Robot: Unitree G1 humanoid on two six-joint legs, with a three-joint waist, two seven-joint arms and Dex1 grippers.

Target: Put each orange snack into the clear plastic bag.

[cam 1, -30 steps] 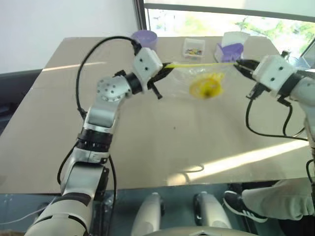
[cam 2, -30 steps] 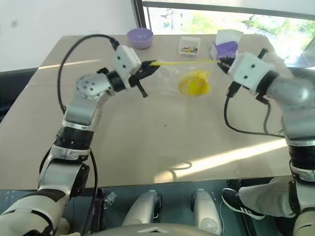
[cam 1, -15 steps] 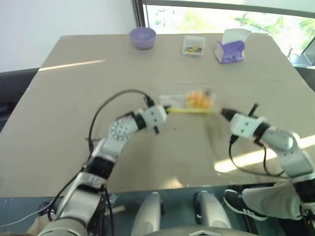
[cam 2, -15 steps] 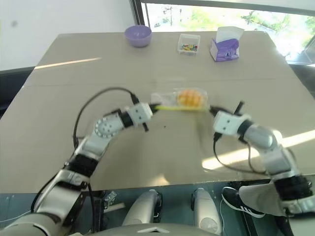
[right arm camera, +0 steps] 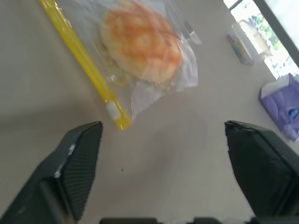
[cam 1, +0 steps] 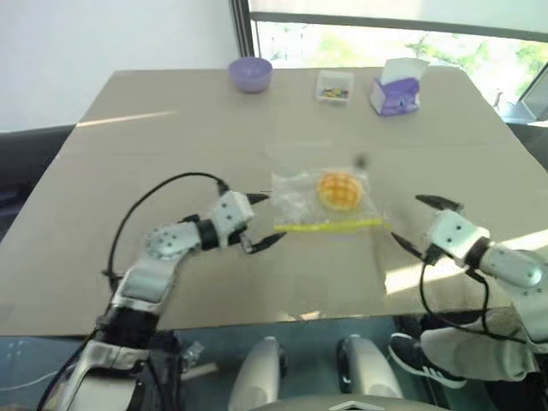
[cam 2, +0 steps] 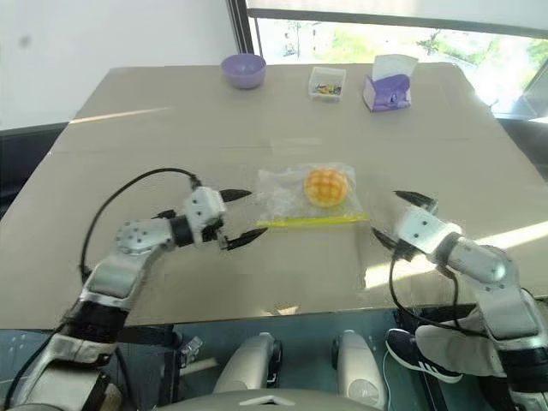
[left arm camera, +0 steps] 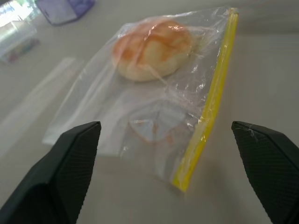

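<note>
Left arm: reaches in from the near-left over the table point(cam 1: 128, 154), wrist angled toward the middle.
Left gripper point(cam 1: 259, 220): two black fingers spread wide, nothing between them; tips just beside the bag's left edge, not touching as far as I can tell.
Purple bowl point(cam 1: 250, 72): far edge of table, left of centre, well apart from both arms.
Clear plastic bag point(cam 1: 300, 201): flat on the table mid-centre, between the two grippers; crinkly, yellow strip point(cam 1: 330, 226) along its near edge.
Orange snack point(cam 1: 339, 189): inside the bag, toward its right half, domed top up, grid pattern showing. Left wrist view shows the bun point(left arm camera: 152, 46) under the film, strip running down one side.
Small clear box point(cam 1: 335, 86): far edge, centre, coloured bits inside.
Tissue box point(cam 1: 395, 92): purple and white, far edge, right of the clear box, white tissue sticking up.
Right gripper point(cam 1: 422, 224): fingers splayed wide, empty; sits to the right of the bag's near-right corner, a small gap to the strip end.
Right arm: comes in from the near-right, pointing toward the bag.
Sun patch: bright stripe on the table by the right gripper.
</note>
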